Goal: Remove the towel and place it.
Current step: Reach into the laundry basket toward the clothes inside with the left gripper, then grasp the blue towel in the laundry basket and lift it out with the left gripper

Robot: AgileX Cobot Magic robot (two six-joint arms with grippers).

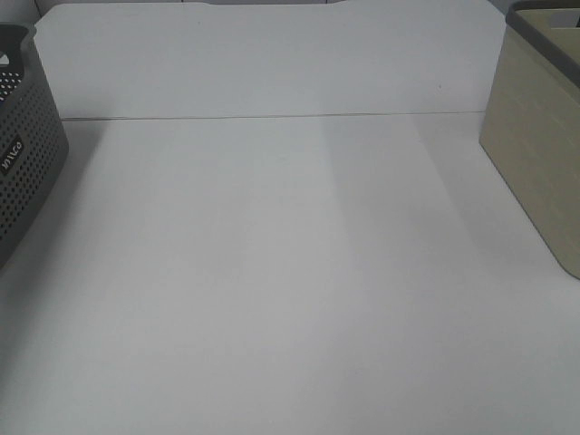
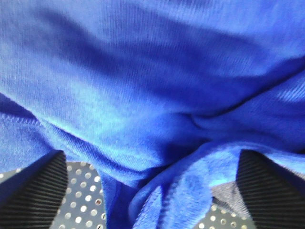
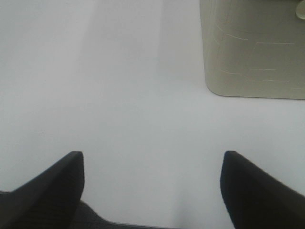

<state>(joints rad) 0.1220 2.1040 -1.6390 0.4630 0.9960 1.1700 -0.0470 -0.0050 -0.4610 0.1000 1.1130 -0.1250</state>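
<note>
The royal-blue plush towel (image 2: 143,95) fills the left wrist view, lying bunched in folds on the perforated floor of the dark grey basket (image 2: 81,200). My left gripper (image 2: 152,191) is down inside that basket, its ribbed black fingers (image 2: 33,193) standing wide apart with a fold of the towel between them, not pinched. My right gripper (image 3: 152,186) hangs open over the bare white table, empty. The exterior high view shows neither gripper nor the towel.
The dark grey perforated basket (image 1: 23,145) stands at the table's left edge. A beige basket (image 1: 539,154), also in the right wrist view (image 3: 252,47), stands at the right edge. The white table (image 1: 290,272) lies between them, with a seam across its far part.
</note>
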